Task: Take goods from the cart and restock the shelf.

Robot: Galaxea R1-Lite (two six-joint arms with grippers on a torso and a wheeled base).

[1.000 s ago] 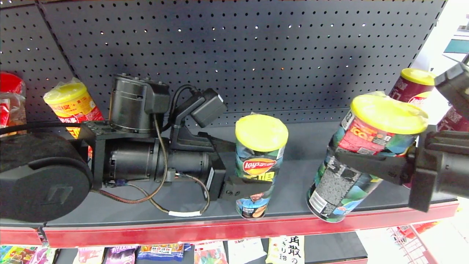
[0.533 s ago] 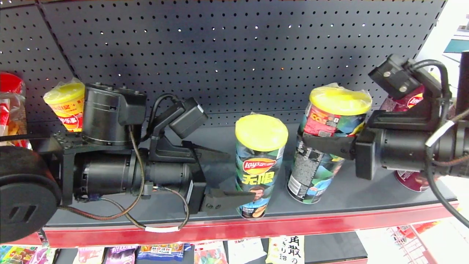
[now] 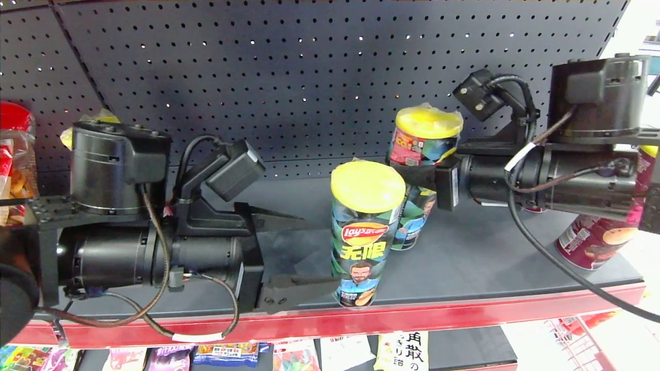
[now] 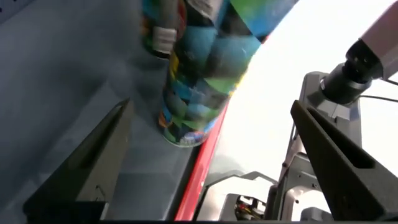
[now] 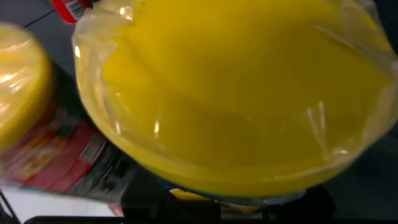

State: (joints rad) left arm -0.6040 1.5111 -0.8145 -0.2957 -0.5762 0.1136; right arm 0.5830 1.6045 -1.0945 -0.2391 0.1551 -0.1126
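**Head view: the held can [image 3: 424, 135] is at the back of the shelf [image 3: 464, 268]**

The held can has a yellow lid and leans a little, behind the front can [image 3: 367, 232] and near the pegboard [image 3: 309, 77]. The right gripper [image 3: 420, 178] is clenched around its body from the side. I cannot tell whether its base touches the shelf, because the front can hides it. The front can stands upright at the red edge. The left gripper [image 3: 319, 250] is released, its fingers spread just beside this can without touching. I judge the placing step is almost done. The next move calls for setting the can flat, opening the jaws, and drawing back without knocking the maroon can [image 3: 593, 237].
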